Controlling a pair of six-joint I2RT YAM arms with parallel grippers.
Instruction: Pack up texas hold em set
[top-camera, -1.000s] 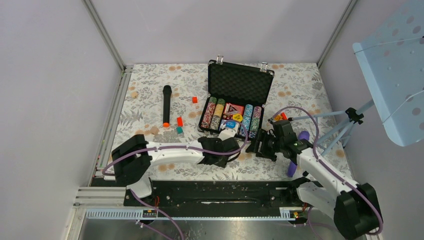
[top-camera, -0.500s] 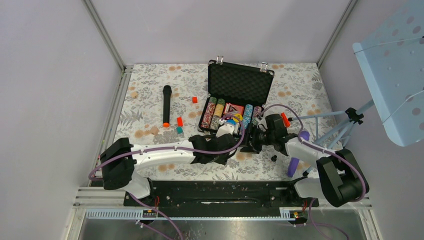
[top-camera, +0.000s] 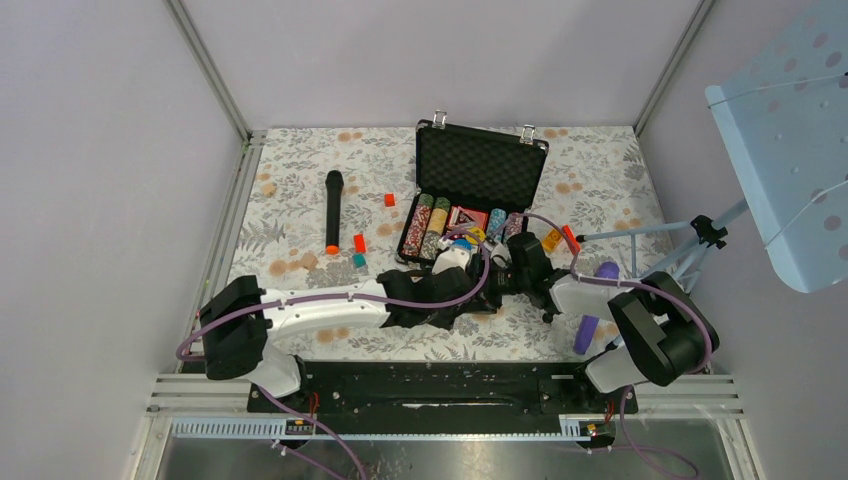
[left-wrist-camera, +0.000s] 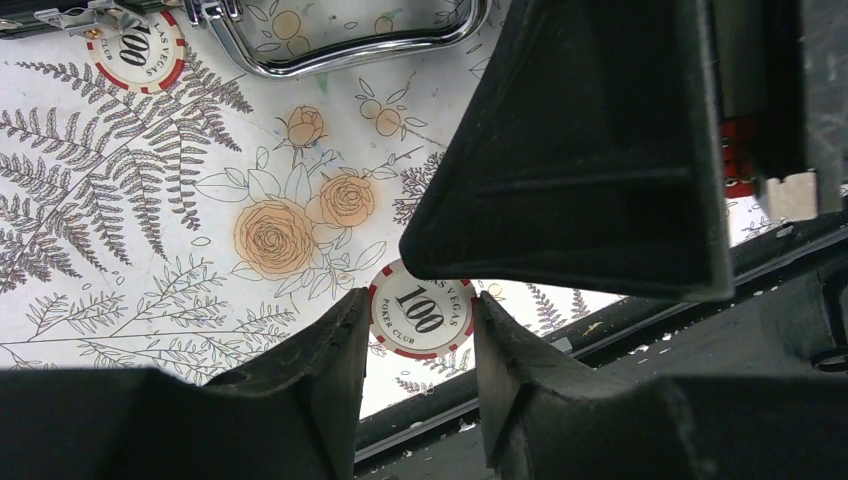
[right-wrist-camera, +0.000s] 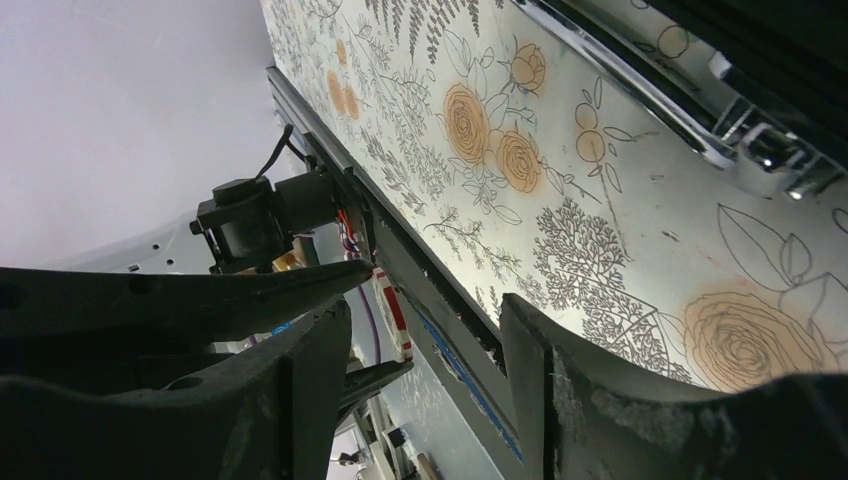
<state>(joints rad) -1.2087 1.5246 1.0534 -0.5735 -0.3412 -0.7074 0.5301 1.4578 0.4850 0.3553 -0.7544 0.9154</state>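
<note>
My left pincer (left-wrist-camera: 417, 305) pinches a 100 poker chip (left-wrist-camera: 420, 315) by its rim, seemingly clear of the counter (left-wrist-camera: 150, 200). My right pincer (right-wrist-camera: 425, 305) is spread and faces it, the chip edge-on between its fingers. Ahead of the left pincer lies the briefcase handle (left-wrist-camera: 340, 57), with a second chip (left-wrist-camera: 135, 50) beside it.

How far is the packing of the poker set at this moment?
Done: rows of chips already lie in the open case. In hand: the left tool pinches a 100 chip by its edges; the right tool is open and empty. Left: this chip, another loose chip on the table near the handle, then closing and latching the case.
</note>
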